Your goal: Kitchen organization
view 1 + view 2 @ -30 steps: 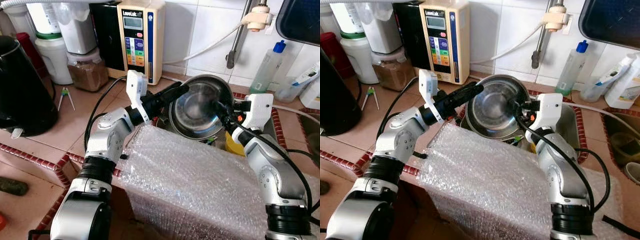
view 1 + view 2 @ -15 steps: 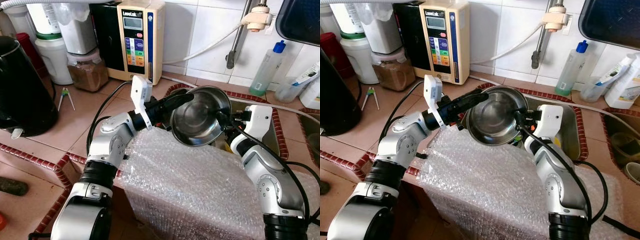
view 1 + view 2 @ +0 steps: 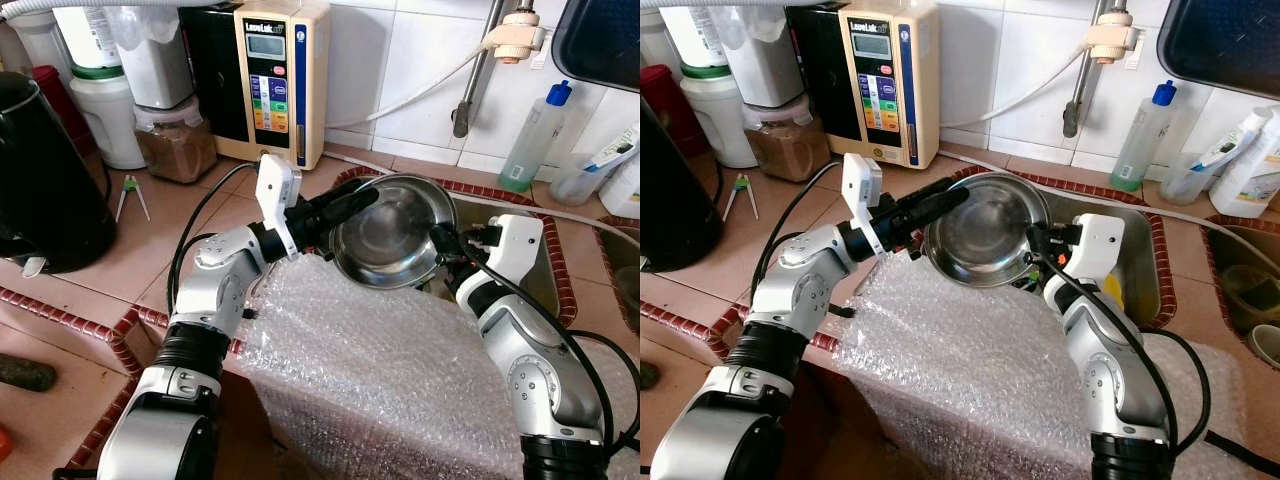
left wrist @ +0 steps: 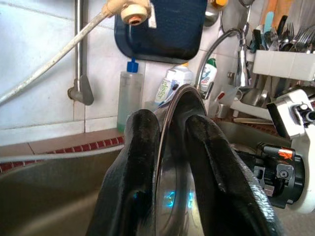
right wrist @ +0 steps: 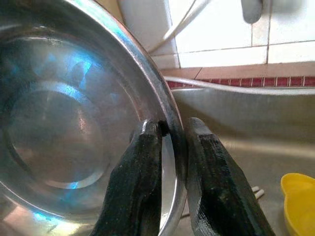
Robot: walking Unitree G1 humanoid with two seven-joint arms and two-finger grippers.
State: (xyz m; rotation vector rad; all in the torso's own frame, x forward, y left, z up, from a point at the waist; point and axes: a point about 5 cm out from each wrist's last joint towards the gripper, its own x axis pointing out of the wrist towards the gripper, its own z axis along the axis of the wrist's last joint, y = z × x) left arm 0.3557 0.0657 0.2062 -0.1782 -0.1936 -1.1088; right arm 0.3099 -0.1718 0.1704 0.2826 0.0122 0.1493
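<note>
Item, largest first: bubble wrap [image 3: 390, 380] draped over the counter edge; above its far side we hold a steel bowl [image 3: 385, 232], tilted with its mouth toward us, over the sink [image 3: 1135, 250]. Left gripper [image 3: 345, 205] pinches its left rim, right gripper [image 3: 447, 243] its right rim, so the bowl spans between both arms, neither nearer. The right wrist view adds a yellow cup [image 5: 300, 201] lying in the sink; the left wrist view adds a cutlery rack [image 4: 283, 51].
</note>
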